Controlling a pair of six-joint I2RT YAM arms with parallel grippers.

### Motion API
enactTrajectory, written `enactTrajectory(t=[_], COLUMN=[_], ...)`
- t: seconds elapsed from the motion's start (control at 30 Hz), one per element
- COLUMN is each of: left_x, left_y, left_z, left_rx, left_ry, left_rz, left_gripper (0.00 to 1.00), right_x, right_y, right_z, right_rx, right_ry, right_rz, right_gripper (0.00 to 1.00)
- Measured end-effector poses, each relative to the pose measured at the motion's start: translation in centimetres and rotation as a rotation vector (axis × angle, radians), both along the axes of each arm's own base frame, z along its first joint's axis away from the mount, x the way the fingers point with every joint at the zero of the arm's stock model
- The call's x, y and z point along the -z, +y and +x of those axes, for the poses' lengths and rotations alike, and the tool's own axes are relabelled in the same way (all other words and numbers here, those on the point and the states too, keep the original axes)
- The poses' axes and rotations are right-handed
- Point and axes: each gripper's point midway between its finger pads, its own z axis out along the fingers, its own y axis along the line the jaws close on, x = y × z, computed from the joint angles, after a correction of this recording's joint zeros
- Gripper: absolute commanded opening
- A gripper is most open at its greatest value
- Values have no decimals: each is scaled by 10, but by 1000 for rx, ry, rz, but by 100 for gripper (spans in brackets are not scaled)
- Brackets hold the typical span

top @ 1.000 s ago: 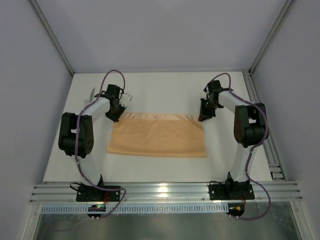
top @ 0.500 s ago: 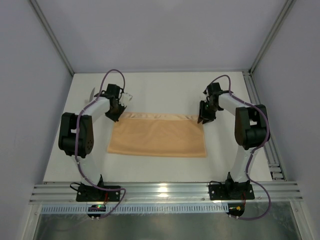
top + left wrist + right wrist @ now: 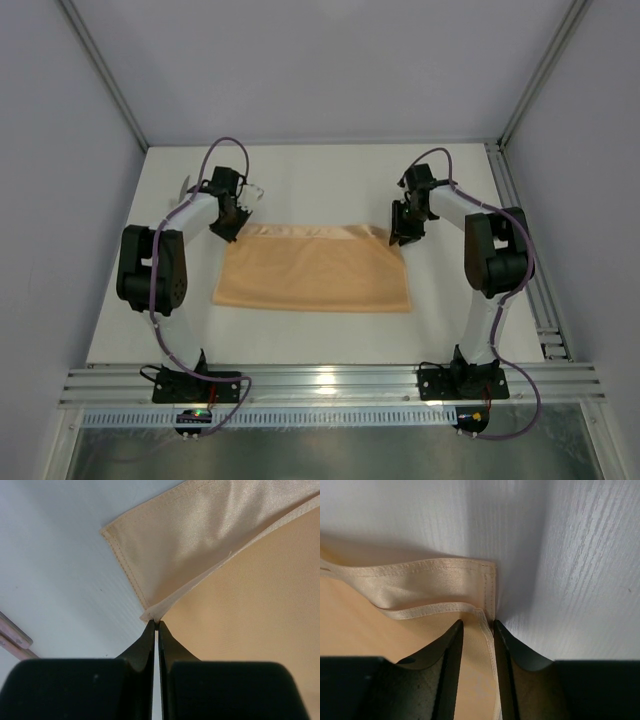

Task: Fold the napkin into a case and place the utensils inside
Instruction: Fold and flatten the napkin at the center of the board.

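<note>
The peach-orange napkin (image 3: 315, 275) lies folded into a wide rectangle on the white table (image 3: 320, 190), with a strip of its lower layer showing along the far edge. My left gripper (image 3: 229, 231) is at the far left corner. In the left wrist view this gripper (image 3: 156, 623) is shut on the tip of the upper layer's corner of the napkin (image 3: 240, 605). My right gripper (image 3: 401, 236) is at the far right corner. There it (image 3: 477, 624) stands open astride the hemmed edge of the napkin (image 3: 420, 580), which is rucked up in a wave near the corner. The utensils (image 3: 12, 635) show as pale pinkish handles, left of the napkin.
Grey walls enclose the table on three sides. A slotted metal rail (image 3: 330, 382) runs along the near edge by the arm bases, and another rail (image 3: 545, 300) runs down the right side. A slim silvery piece (image 3: 184, 186) lies beside the left arm.
The right gripper's jaws have come apart and it has shifted slightly left along the far edge. The left gripper has kept its hold on the corner.
</note>
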Motion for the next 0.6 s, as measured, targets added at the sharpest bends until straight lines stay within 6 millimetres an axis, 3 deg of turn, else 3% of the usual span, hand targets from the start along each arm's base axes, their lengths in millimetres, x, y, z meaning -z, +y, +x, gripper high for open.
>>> enactTrajectory(t=[0.17, 0.37, 0.6], left_x=[0, 0, 0], left_y=[0, 0, 0], left_z=[0, 0, 0], left_rx=[0, 0, 0], left_ry=[0, 0, 0], left_rz=[0, 0, 0], left_gripper=[0, 0, 0], right_x=[1, 1, 2], right_y=[-1, -5, -9], right_z=[2, 2, 2], right_rx=[0, 9, 18], right_ry=[-4, -4, -2], right_rz=[-13, -36, -57], right_gripper=[31, 16, 6])
